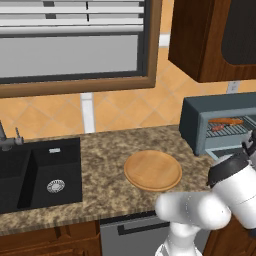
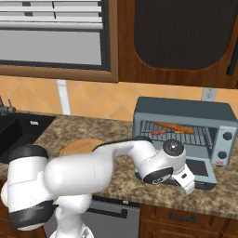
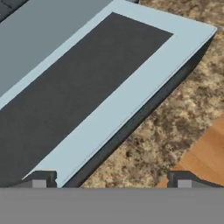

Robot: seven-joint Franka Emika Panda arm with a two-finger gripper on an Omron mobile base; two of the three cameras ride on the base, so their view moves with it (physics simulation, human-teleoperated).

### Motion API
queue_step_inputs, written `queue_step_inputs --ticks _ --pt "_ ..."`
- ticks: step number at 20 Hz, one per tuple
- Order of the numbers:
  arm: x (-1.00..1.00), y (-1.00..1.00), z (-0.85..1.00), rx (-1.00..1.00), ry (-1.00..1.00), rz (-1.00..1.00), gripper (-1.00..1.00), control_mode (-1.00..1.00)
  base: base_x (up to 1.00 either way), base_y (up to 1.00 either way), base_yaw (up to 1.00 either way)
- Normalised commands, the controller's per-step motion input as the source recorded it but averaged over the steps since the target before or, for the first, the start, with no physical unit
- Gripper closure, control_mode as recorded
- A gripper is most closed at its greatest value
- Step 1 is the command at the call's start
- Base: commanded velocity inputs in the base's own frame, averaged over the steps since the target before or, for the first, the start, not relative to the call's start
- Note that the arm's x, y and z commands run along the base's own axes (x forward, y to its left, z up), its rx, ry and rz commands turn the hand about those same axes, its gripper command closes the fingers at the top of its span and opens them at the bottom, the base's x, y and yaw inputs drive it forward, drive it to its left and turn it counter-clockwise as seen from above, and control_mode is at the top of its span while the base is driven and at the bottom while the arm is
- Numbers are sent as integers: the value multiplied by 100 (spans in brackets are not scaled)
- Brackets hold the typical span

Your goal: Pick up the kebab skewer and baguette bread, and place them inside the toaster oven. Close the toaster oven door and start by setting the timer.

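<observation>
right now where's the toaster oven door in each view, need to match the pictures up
Left base view: the toaster oven door lies dropped open at the right edge, partly behind the arm.
Right base view: lower right, flat in front of the toaster oven, beside the gripper.
Hand view: the pale frame and dark window across the upper left.
Shared landmark: the speckled granite counter.

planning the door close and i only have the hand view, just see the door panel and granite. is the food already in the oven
Observer: Yes. The baguette bread and the kebab skewer both lie on the rack inside the toaster oven.
Operator: door fully down?
Observer: Yes, the toaster oven door lies open, about flat, at counter level.
Operator: where's my gripper
Observer: The gripper sits low over the door's front edge, fingers apart, holding nothing.
</observation>
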Motion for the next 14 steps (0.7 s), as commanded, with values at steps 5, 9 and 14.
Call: queue_step_inputs --ticks 5,9,14 --pt "-59 0 0 0 8 28 -100 -100 0 0 0" --pt "-4 8 -10 0 3 38 -100 -100 0 0 0" --pt "27 21 -34 0 20 44 -100 -100 0 0 0"
